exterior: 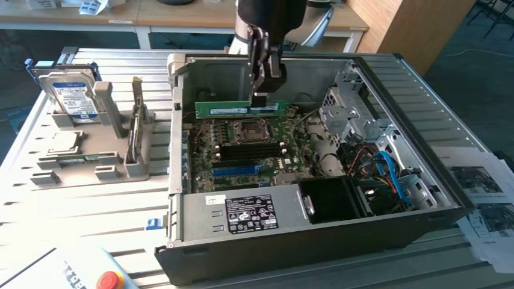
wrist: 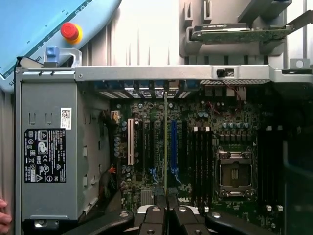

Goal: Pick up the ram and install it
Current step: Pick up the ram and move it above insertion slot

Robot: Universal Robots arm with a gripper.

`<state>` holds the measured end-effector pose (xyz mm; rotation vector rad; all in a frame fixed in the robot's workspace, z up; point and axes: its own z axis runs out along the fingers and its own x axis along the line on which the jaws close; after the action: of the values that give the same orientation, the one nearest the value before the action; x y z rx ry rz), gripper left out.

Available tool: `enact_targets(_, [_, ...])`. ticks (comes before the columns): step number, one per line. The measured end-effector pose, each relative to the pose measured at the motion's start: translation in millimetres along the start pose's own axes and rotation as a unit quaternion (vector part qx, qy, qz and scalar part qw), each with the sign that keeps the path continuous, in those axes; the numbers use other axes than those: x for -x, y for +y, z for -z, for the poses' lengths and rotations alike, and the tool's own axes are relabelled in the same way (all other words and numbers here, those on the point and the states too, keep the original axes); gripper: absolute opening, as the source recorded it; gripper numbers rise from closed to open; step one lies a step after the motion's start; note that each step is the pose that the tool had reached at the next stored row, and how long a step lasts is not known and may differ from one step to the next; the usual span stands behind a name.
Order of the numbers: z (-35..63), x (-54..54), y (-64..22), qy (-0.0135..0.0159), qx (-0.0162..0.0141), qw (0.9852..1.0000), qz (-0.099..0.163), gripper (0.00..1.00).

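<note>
The gripper [exterior: 265, 102] had its jaws nearly closed, pinching the ram [exterior: 229, 109] by its upper edge. The stick hung level just beneath them, over the motherboard [exterior: 281, 144] inside the case [exterior: 265, 247].

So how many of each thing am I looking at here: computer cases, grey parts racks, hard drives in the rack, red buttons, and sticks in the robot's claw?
Computer case: 1
Grey parts rack: 1
Hard drive in the rack: 1
Red button: 1
Ram, held by the shut gripper: 1
Total: 5
</note>
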<state>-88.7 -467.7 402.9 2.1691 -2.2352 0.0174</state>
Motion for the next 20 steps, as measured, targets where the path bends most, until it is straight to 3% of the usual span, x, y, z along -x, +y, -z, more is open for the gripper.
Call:
enact_targets(10, [0.2, -0.5, -21.8, 0.0, 0.0, 1.0, 0.0, 0.12])
enact_targets(20, [0.1, 0.7, -23.4, 0.0, -0.0001, 1.0, 0.0, 0.12])
